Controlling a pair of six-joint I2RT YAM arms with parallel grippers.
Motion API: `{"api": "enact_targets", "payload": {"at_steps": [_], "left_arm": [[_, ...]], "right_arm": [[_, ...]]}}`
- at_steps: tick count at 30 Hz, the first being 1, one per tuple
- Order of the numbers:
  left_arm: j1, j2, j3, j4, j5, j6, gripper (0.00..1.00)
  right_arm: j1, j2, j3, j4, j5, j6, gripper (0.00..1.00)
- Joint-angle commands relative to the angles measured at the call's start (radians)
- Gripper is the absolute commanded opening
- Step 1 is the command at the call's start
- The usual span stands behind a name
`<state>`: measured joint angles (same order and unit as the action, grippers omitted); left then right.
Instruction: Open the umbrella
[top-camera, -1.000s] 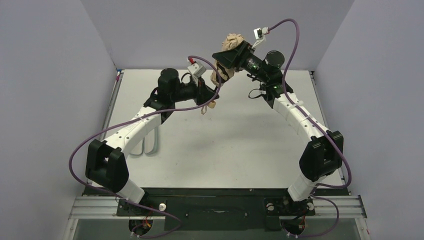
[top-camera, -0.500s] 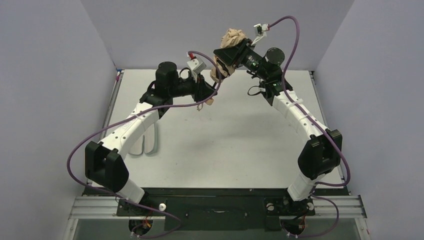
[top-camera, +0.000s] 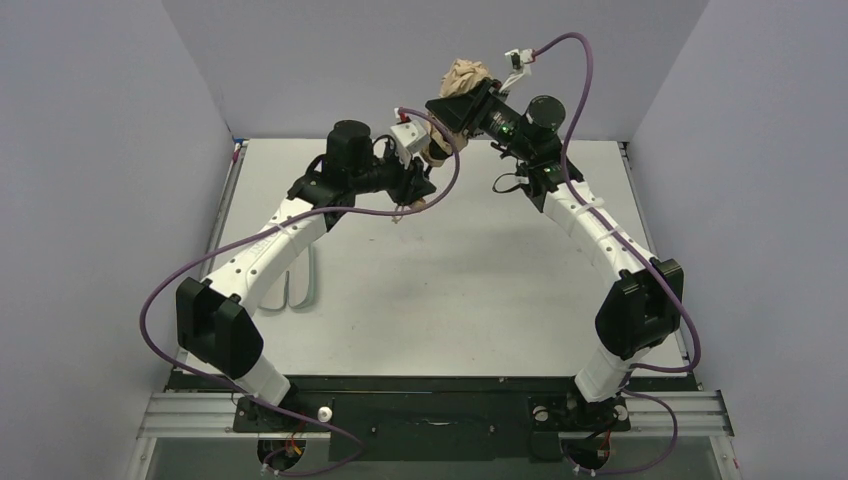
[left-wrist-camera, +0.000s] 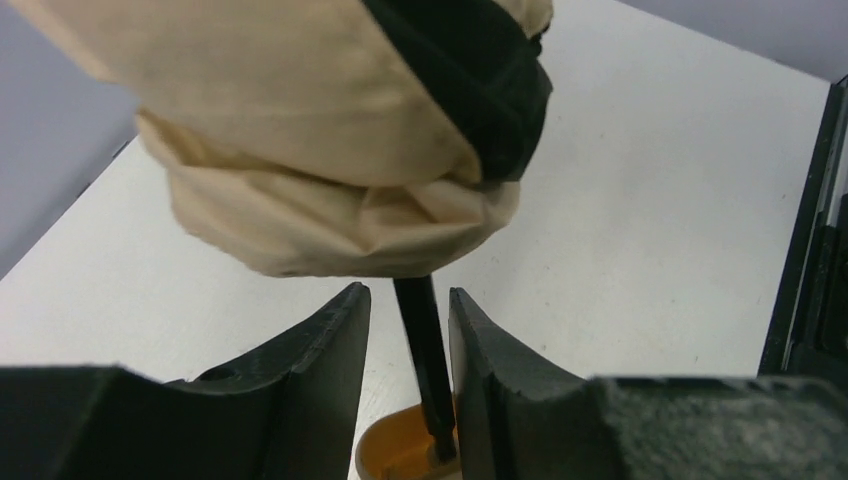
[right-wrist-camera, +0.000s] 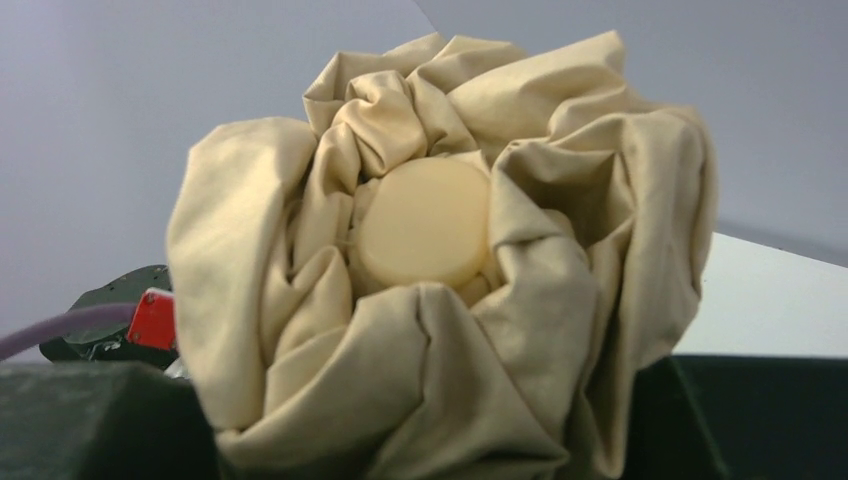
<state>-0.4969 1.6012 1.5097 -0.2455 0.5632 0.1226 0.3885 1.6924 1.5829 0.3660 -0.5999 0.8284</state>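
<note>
The umbrella is a folded tan bundle held in the air at the back of the table. My right gripper is shut on its canopy. In the right wrist view the crumpled tan fabric and its round tan cap fill the space between my right gripper's fingers. My left gripper sits just under the canopy. In the left wrist view it stands narrowly open around the thin black shaft, with a gap on the left side. The tan handle shows below, and also in the top view.
A pale soft sleeve lies flat on the white table at the left, beside the left forearm. Grey walls close in the back and both sides. Purple cables loop off both arms.
My left gripper has stayed almost in place under the canopy. My right gripper has held the umbrella almost still.
</note>
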Motion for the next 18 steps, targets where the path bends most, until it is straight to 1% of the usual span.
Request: {"api": "enact_targets", "payload": {"at_steps": [1,5,8,15,18], "left_arm": [[-0.018,0.019,0.021,-0.185,-0.082,0.146,0.31],[-0.019,0.019,-0.022,-0.239,-0.097,0.201,0.30],[-0.019,0.011,-0.066,-0.250,-0.100,0.229,0.31],[-0.017,-0.001,-0.144,-0.265,-0.094,0.256,0.39],[-0.016,-0.002,-0.169,-0.267,-0.100,0.264,0.39]], "right_arm": [[0.009,-0.075,0.099,0.082,0.032,-0.024,0.00],[0.005,-0.085,0.121,0.069,0.044,-0.048,0.00],[0.003,-0.088,0.130,0.068,0.048,-0.049,0.00],[-0.013,-0.091,0.151,0.065,0.057,-0.044,0.00],[-0.021,-0.093,0.158,0.066,0.058,-0.041,0.00]]}}
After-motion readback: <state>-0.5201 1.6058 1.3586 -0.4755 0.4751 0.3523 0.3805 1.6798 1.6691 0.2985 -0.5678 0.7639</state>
